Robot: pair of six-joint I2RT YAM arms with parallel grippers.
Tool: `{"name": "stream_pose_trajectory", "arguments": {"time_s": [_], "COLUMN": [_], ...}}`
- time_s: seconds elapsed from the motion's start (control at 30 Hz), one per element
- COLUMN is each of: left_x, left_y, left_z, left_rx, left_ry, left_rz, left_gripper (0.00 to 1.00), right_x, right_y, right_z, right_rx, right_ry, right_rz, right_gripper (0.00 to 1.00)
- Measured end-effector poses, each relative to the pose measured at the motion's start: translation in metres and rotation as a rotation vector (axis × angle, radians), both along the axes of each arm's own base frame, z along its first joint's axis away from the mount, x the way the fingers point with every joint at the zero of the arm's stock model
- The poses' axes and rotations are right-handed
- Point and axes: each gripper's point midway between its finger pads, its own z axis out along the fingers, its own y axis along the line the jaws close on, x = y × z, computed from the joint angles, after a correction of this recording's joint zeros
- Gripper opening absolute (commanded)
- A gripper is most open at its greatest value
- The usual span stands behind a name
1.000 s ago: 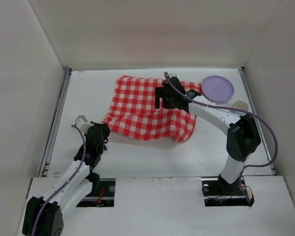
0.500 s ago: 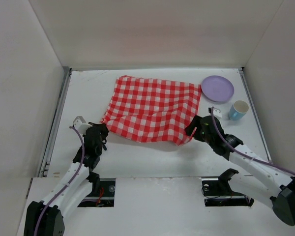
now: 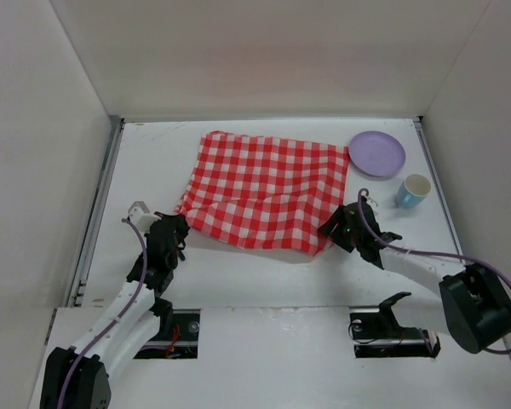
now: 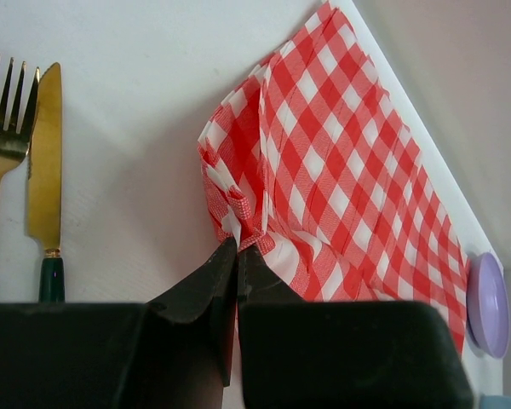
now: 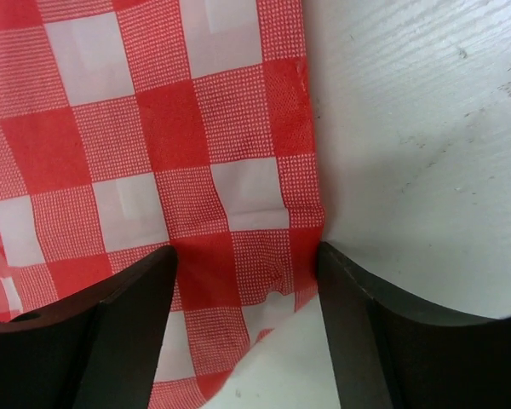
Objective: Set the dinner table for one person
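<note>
Now, the large flat matte white tabletop (image 3: 238, 273) lies under everything, w/ a red-and-white checked fabric cloth (image 3: 264, 187) spread over its middle. The left end effector (image 4: 237, 256) is clamped tight on the cloth's bunched near-left corner. The right end effector (image 5: 247, 273) sits at the cloth's near-right corner, fingers wide apart either side of the hem, gripping nothing. A round lilac plate (image 3: 376, 153) is just beside the cloth's far-right corner; a pale blue cup (image 3: 413, 189) stands near the cloth's right edge. A gold fork (image 4: 0, 119) & gold knife (image 4: 44, 170) w/ dark green handle lie side by side, apart from the pinched corner. Tabletop prob. rigid, fixed, matte, not slick: nothing on it to grab, so the grip belongs on the soft, light cloth, at its corners. Upright white panels (image 3: 43, 128) wall in the cloth's left, far & right sides; bare white surface shows on its near side.
</note>
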Motion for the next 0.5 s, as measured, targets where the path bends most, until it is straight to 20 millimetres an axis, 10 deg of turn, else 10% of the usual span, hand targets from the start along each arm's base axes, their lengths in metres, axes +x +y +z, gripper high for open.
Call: {"name": "stream_pose_trajectory", "arguments": {"time_s": [0.1,0.2,0.3,0.4,0.5], "left_x": [0.000,0.001,0.001,-0.001,-0.004], "left_y": [0.000,0.000,0.000,0.000,0.001], "left_z": [0.000,0.001,0.003,0.009,0.018], "left_rx": [0.000,-0.002,-0.004,-0.012,-0.020], "left_ry": [-0.001,-0.006,-0.013,-0.032,-0.059], "left_rz": [0.000,0.000,0.001,-0.002,-0.002], "left_gripper": [0.00,0.00,0.00,0.00,0.00], "right_x": [0.004,0.012,0.034,0.063,0.073], "right_y": [0.002,-0.003,-0.011,-0.018,-0.030], "right_z": [-0.007,-0.005,0.028,0.104,0.176], "right_rx": [0.008,-0.003,-0.054,-0.118,-0.155], "right_ry": [0.013,0.028,-0.007,-0.150,-0.307], "right_rz": [-0.005,-0.019,-0.026,-0.037,-0.064], "right_gripper": [0.24,0.12,0.12,0.22,0.51]}}
